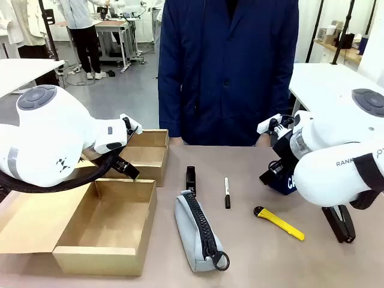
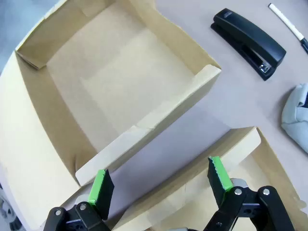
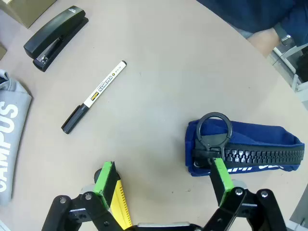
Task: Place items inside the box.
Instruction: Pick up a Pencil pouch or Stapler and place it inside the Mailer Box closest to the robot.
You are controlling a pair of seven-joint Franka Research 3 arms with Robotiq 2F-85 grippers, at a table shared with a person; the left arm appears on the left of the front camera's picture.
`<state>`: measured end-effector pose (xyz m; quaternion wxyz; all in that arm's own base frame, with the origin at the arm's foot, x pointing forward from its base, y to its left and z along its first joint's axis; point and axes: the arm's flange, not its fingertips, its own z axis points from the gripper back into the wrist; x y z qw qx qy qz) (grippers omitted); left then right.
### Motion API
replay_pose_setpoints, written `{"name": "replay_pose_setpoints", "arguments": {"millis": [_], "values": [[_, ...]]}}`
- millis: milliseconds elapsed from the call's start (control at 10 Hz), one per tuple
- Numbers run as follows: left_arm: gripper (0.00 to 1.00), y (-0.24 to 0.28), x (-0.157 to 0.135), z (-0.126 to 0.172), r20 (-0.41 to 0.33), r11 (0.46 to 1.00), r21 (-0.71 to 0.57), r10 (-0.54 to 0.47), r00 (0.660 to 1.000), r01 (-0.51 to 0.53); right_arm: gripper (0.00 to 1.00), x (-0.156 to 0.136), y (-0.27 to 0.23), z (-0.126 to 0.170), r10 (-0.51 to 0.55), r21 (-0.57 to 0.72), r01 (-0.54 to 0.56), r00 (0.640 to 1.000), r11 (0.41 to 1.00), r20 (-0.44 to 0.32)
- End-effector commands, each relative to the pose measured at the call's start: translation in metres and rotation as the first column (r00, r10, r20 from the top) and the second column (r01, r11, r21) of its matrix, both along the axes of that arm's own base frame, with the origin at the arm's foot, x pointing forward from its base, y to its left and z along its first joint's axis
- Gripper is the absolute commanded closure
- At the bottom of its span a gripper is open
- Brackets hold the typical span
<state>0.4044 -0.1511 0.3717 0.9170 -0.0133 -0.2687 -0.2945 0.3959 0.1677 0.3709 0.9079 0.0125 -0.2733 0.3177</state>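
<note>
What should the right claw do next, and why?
Probably shift over the navy pouch and descend. The right claw hangs open and holds nothing, the pouch lies on the table just to one side of it, and the near box holds nothing.

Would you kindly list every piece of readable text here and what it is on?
"AMPUS", cut off at the edge: grey pouch.
"RANK", partly hidden: right arm.
"CA": navy pouch.
Marker label: too small to read.
</note>
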Motion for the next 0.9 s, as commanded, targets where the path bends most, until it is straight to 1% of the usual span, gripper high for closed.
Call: {"name": "replay_pose_setpoints", "arguments": {"millis": [0,800], "values": [[0.0,0.0,0.0,0.0,0.0,1.0,0.0,0.0,1.0,0.0,0.0,0.0,0.0,0.0001,0.0,0.0,0.0,1.0,1.0,0.0],[0.0,0.0,0.0,0.0,0.0,1.0,0.0,0.0,1.0,0.0,0.0,0.0,0.0,0.0001,0.0,0.0,0.0,1.0,1.0,0.0]]}}
